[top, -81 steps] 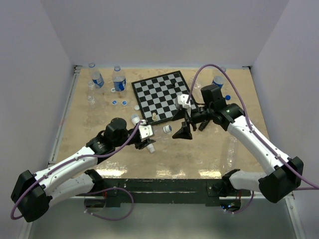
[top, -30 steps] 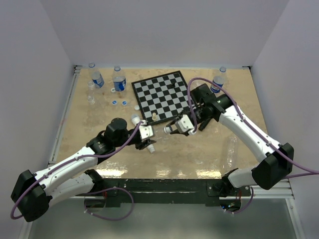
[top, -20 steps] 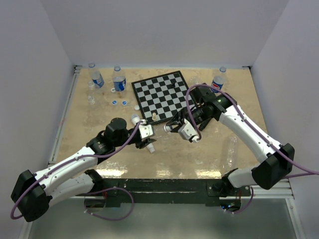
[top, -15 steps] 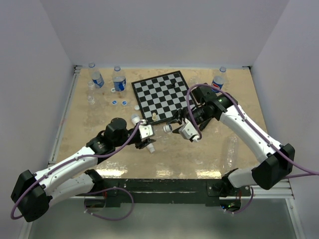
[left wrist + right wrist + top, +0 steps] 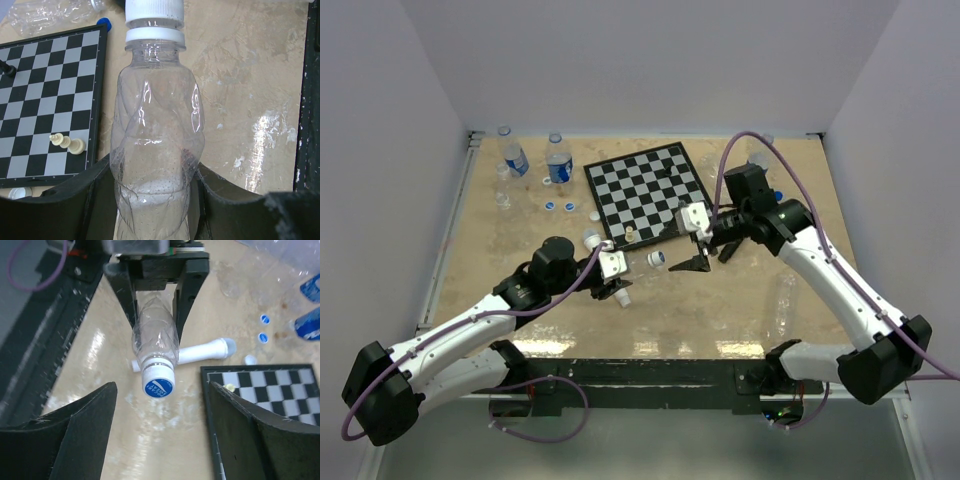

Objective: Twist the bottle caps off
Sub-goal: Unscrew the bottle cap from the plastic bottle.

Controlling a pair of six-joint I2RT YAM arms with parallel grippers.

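My left gripper is shut on a clear label-less bottle and holds it level above the table, neck pointing right. The bottle's white cap with a blue printed top sits on the neck. My right gripper is open and empty. It faces the cap end-on and stands a little back from it, a finger on either side of the view. The left gripper's fingers clamp the bottle's body.
A chessboard with one pale piece and one black piece lies behind the grippers. A white stick microphone lies under the held bottle. Blue-labelled bottles and loose caps stand at the back left. A blue cap lies by the right arm.
My right gripper was round the cap with its wrist turned. It has drawn back to the right, turned its wrist back and stands open. The cap is still on the bottle. The left arm has not moved.
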